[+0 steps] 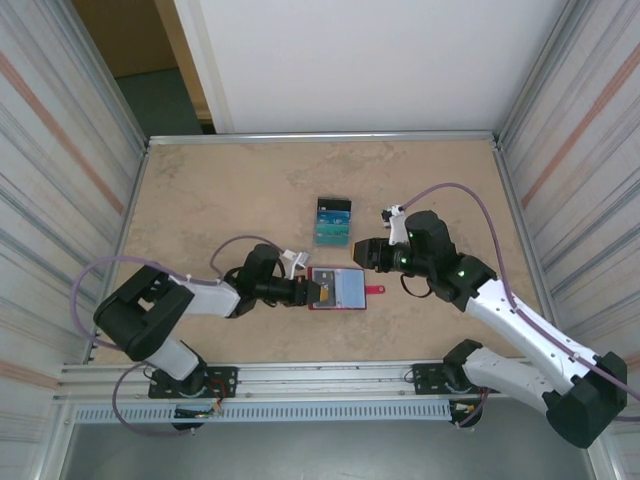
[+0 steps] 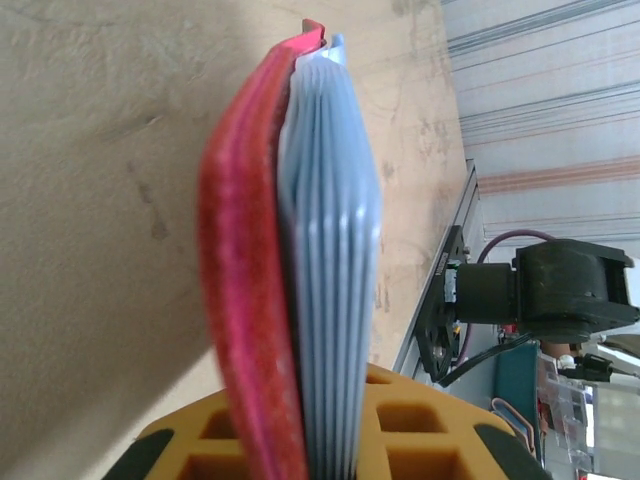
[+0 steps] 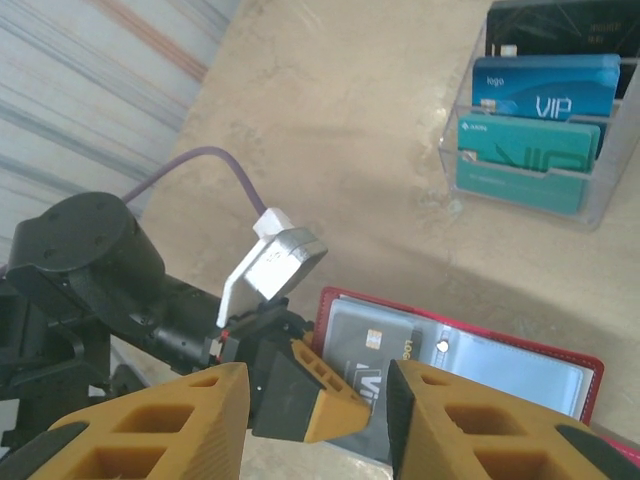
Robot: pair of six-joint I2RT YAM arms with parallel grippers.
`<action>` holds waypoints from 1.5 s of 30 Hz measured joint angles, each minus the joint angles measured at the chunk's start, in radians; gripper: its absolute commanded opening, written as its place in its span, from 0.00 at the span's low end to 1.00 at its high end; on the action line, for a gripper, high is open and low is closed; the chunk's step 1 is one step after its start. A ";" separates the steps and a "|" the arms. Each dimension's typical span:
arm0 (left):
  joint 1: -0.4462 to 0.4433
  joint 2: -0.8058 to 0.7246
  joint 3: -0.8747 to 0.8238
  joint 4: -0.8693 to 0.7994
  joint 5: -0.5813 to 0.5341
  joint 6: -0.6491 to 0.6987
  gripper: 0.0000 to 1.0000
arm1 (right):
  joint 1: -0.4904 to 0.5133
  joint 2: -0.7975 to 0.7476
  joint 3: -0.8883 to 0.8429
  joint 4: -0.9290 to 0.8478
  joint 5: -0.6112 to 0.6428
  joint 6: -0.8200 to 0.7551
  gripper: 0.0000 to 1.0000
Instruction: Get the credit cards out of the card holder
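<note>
Red wallet (image 2: 245,300) pinched in your left gripper (image 1: 314,291), sleeves (image 2: 335,300) edge-on from its wrist. Right gripper (image 3: 318,395) spread above the wallet; its wrist view catches cards (image 3: 540,120) upright beyond.

Overhead looking down, wrist views close, apparently sharing card holder (image 1: 336,288)

the red card holder (image 1: 337,288) is held open above the bench, pale clear sleeves up. its left edge is clamped in the left gripper (image 1: 316,291), the snap tab on the far side. a chip card (image 3: 370,345) sits in one sleeve. teal, blue and dark credit cards (image 1: 334,222) stand upright in a clear rack (image 3: 600,205) near the right gripper (image 1: 362,254).
</note>
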 measured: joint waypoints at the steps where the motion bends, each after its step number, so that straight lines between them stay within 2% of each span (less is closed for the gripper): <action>1: 0.003 0.014 0.002 0.003 0.000 -0.004 0.13 | 0.000 0.006 0.000 -0.002 0.003 0.000 0.41; 7: 0.032 0.087 0.019 0.018 0.003 -0.014 0.19 | 0.000 0.044 0.000 -0.006 0.016 0.001 0.41; 10: 0.047 0.096 0.023 0.020 0.003 -0.013 0.28 | 0.000 0.069 0.000 -0.010 0.022 0.002 0.41; 12: 0.058 0.096 0.027 0.009 0.003 -0.004 0.39 | 0.000 0.079 0.000 -0.016 0.027 0.004 0.41; 14: 0.064 0.095 0.034 -0.016 -0.002 0.011 0.45 | 0.000 0.086 0.000 -0.022 0.035 0.005 0.42; 21: 0.068 -0.002 0.069 -0.218 -0.084 0.093 0.65 | 0.000 0.111 0.000 -0.050 0.045 0.009 0.41; 27: 0.061 -0.176 0.069 -0.419 -0.256 0.136 0.63 | 0.000 0.129 0.000 -0.057 0.045 0.036 0.40; 32: -0.027 -0.314 0.069 -0.539 -0.475 0.161 0.61 | 0.000 0.168 0.000 -0.051 0.040 0.078 0.33; 35: -0.071 -0.325 0.069 -0.566 -0.564 0.175 0.59 | 0.000 0.204 -0.007 -0.029 0.023 0.101 0.31; 38: -0.079 -0.304 0.069 -0.566 -0.617 0.179 0.52 | 0.005 0.244 -0.023 -0.006 0.006 0.121 0.27; 45: -0.079 -0.205 0.071 -0.480 -0.640 0.191 0.42 | 0.033 0.356 -0.044 0.065 -0.031 0.168 0.21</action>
